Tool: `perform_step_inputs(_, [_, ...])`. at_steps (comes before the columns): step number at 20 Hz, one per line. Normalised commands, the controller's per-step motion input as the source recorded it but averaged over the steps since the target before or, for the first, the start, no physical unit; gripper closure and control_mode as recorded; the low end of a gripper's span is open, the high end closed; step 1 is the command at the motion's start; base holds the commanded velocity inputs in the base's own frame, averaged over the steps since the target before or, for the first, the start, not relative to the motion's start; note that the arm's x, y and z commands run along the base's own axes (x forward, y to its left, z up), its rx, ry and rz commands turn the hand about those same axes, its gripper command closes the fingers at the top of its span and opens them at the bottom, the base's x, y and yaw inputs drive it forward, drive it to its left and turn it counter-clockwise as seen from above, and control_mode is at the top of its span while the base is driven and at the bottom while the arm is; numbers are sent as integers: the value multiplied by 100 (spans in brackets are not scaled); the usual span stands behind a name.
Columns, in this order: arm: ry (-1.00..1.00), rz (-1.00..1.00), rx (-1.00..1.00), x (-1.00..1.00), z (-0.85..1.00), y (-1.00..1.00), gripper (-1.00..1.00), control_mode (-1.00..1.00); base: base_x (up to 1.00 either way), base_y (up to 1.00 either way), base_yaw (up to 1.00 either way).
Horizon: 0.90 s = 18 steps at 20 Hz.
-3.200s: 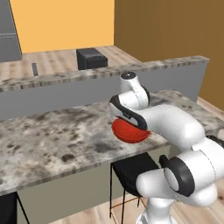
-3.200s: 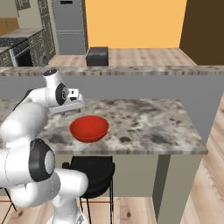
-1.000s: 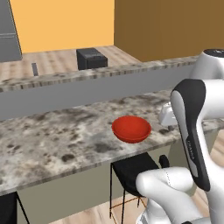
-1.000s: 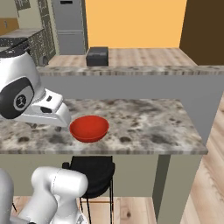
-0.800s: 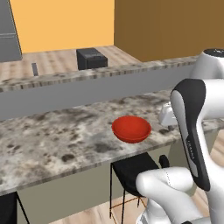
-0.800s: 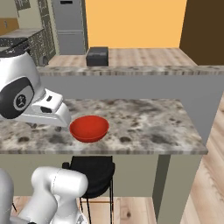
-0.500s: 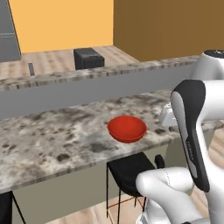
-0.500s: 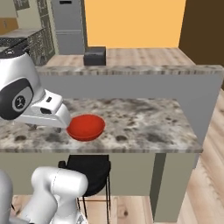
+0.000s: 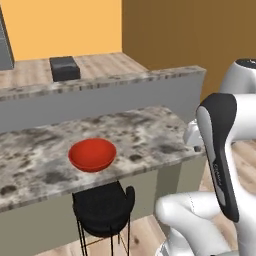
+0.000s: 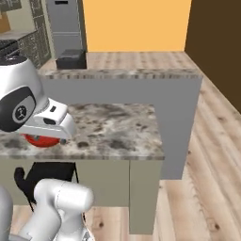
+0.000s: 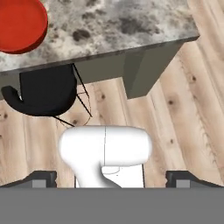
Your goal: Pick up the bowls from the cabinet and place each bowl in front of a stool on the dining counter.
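The red bowl (image 9: 92, 154) is sitting upright on the dining counter (image 9: 150, 130), mouth up, directly above the black stool (image 9: 105, 207) tucked under the counter's near edge. The hand view agrees: the bowl (image 11: 19, 24) is lying on the stone top just beyond the stool (image 11: 43, 94). Judging from this, one bowl is looking placed as the task asks. The brown bowl and the cabinet are not appearing here, so a second fetch and placement are probably what is left.

Being round, the bowl is offering no long axis and no particular heading; only its opening is telling, and that is facing straight up, with the rim looking level.

The gripper (image 11: 111, 177) is hanging well apart from the bowl, out over the wooden floor (image 11: 183, 109) in front of the counter, looking down along the robot's own side. Its two finger tips (image 11: 43, 177) are sitting wide apart at the bottom corners of the hand view, spread fully, with nothing between them.

In the right base view the arm is covering most of the bowl (image 10: 33, 140).
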Motion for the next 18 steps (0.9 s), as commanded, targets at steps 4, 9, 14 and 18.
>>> perform_step_inputs(4, [0,0,0,0,0,0,-100,100,3,-100,5])
perform_step_inputs(9, [0,0,0,0,0,0,-100,100,2,-100,0])
perform_step_inputs(14, [0,0,0,0,0,0,-100,100,0,-100,0])
perform_step_inputs(18, [0,0,0,0,0,0,-100,100,0,-100,0])
